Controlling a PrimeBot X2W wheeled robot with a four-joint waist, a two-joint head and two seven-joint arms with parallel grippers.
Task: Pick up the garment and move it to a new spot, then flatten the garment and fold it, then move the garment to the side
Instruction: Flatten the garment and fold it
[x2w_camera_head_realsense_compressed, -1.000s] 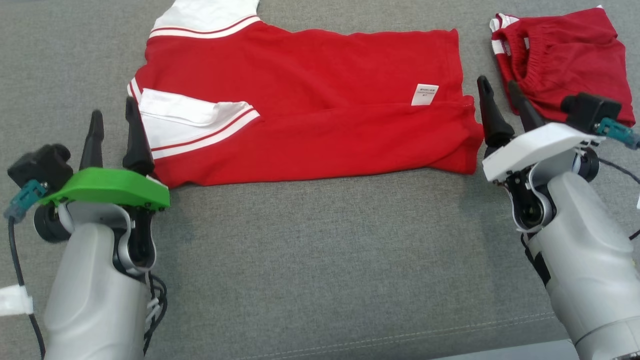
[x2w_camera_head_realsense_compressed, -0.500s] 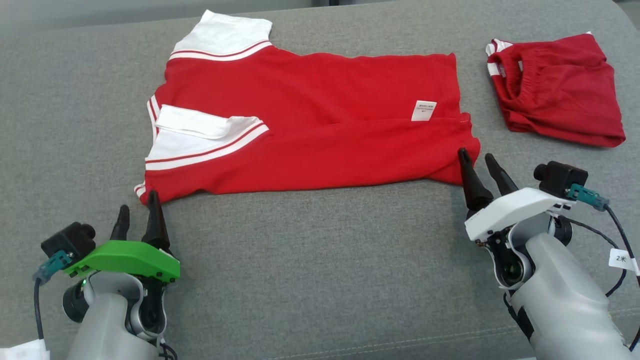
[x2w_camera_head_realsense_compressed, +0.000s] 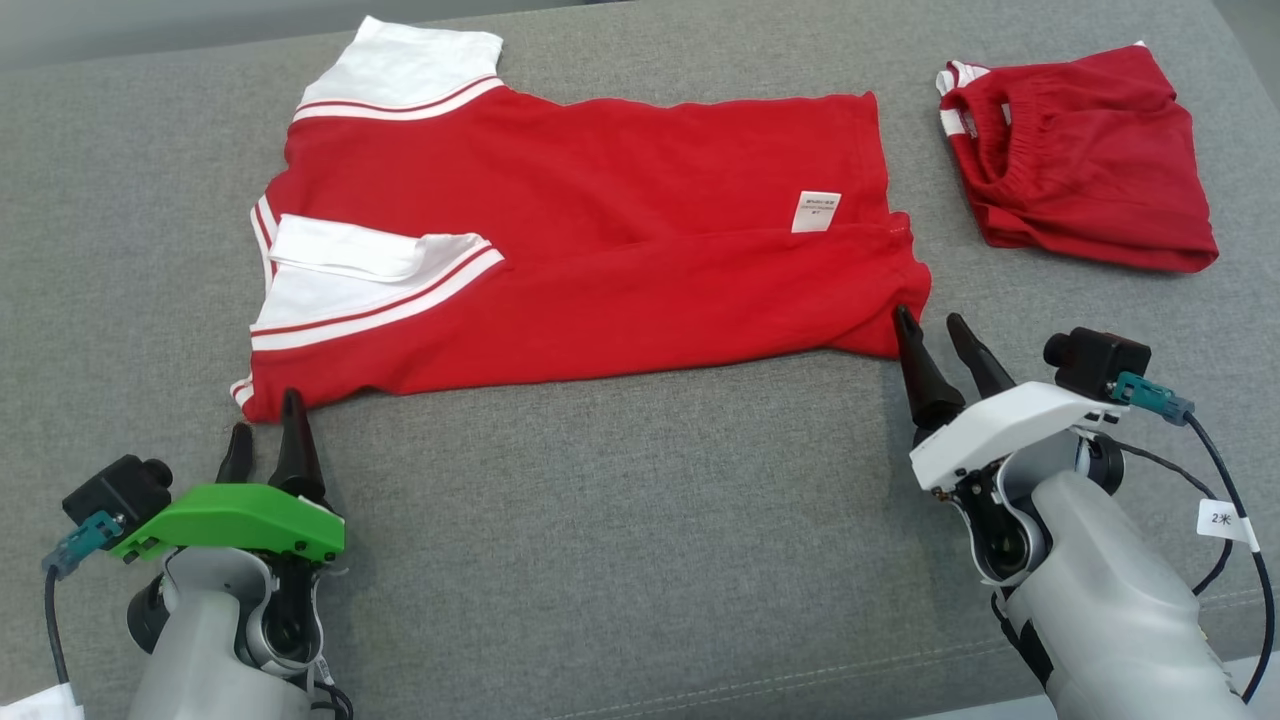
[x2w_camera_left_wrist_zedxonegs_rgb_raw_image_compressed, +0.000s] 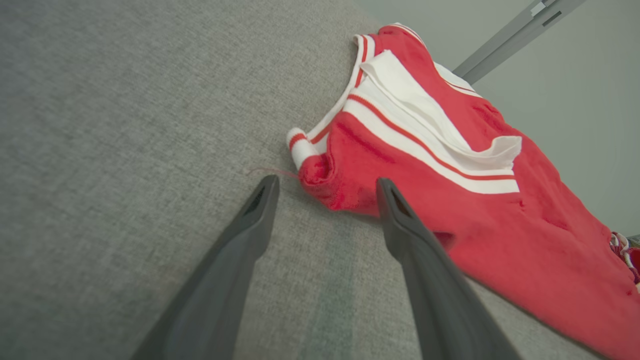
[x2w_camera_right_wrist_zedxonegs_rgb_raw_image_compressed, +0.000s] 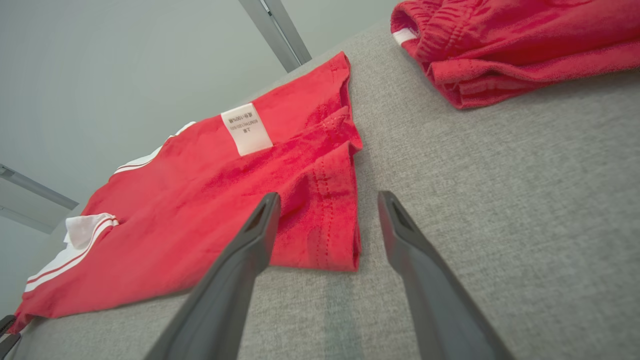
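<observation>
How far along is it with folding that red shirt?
Done: the shirt lies flat, and its near long edge looks folded over once. In hand: nothing is gripped; the left pincer and right pincer stand open at the shirt's two near corners, likely ready for the next fold. Left: the remaining folds, then moving it aside, perhaps near the folded shorts.

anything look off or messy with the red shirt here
Small things only. The red shirt shows its white care label on the outside near the hem, so it may be inside out. A loose red thread trails from its near striped corner onto the grey cushion, and that hem lies rumpled, not square.
</observation>
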